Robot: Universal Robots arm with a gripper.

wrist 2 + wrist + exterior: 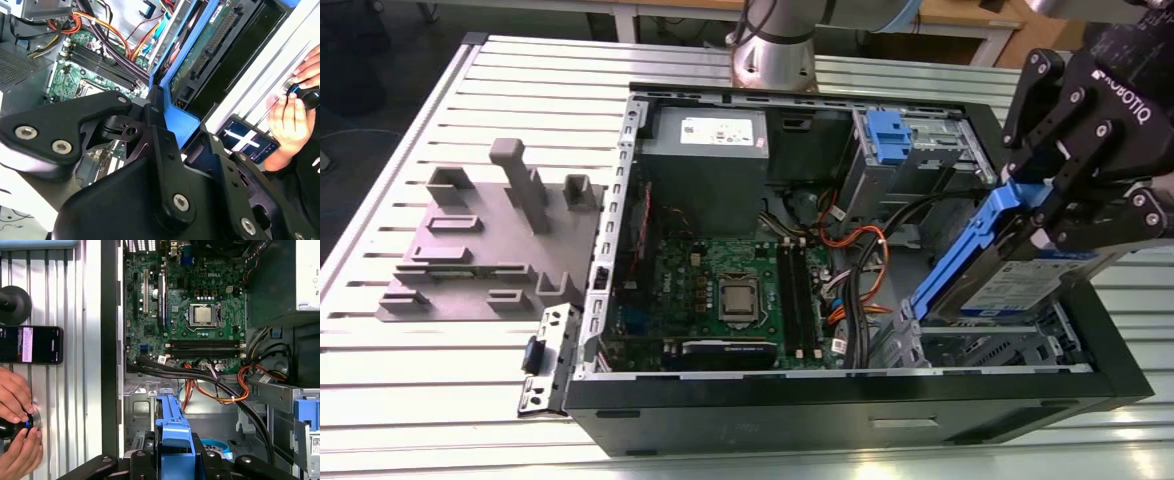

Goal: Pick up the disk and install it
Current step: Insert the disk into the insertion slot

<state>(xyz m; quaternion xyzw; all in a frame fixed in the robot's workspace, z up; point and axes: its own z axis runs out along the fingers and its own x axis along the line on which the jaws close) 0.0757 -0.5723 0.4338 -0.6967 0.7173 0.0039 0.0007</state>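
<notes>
Blue carrier plastic sits clamped in my gripper (1051, 212), so the disk (1014, 285) hangs tilted on edge at the exterior view's right, just above the drive cage (987, 350) of the open computer case (761, 405), likely angled to slide in.

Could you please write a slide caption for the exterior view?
The end effector grips the disk, tilted, over the open computer case at the exterior view's right.

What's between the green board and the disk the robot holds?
Orange and black cables lie between the board and the disk, in the exterior view.
</notes>
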